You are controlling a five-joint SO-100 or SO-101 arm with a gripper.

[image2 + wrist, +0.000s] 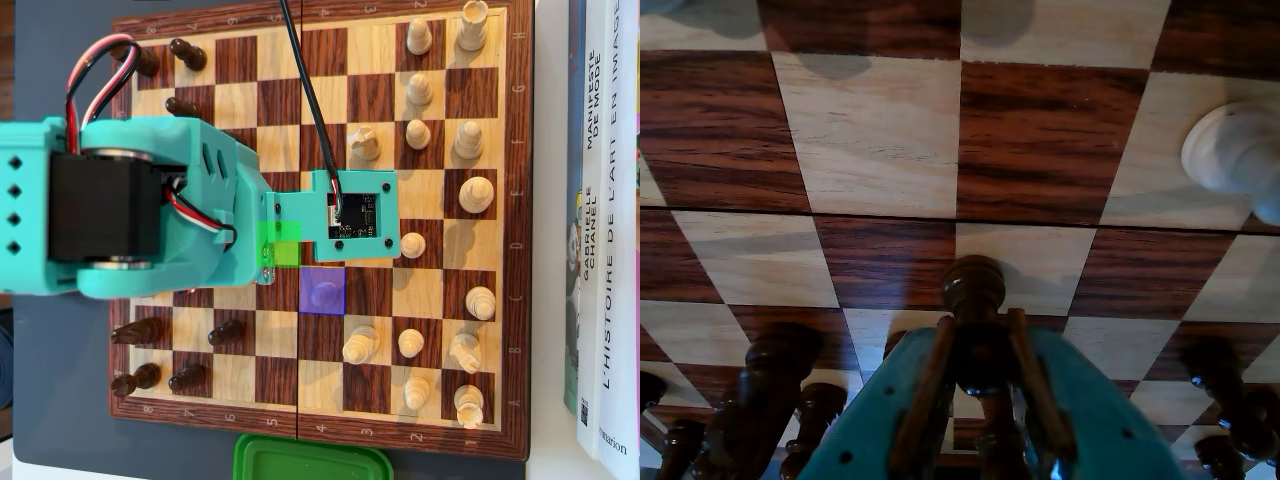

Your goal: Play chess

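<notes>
In the wrist view my teal gripper (975,322), with wood-coloured fingers (1025,360), is shut on a dark brown chess piece (974,285) whose round head shows between the tips. Under it lies the wooden chessboard (880,130). Other dark pieces (775,375) stand low on the left and right, and a white piece (1235,150) is at the right edge. In the overhead view the teal arm (200,210) and its camera mount (355,210) reach over the chessboard (280,100) and hide the jaws. A green square (280,243) and a purple square (322,291) are marked there.
White pieces (470,190) crowd the board's right half in the overhead view, and dark pieces (185,50) stand along its left side. Books (600,230) stand beside the right edge. A green lid (312,460) lies below the board.
</notes>
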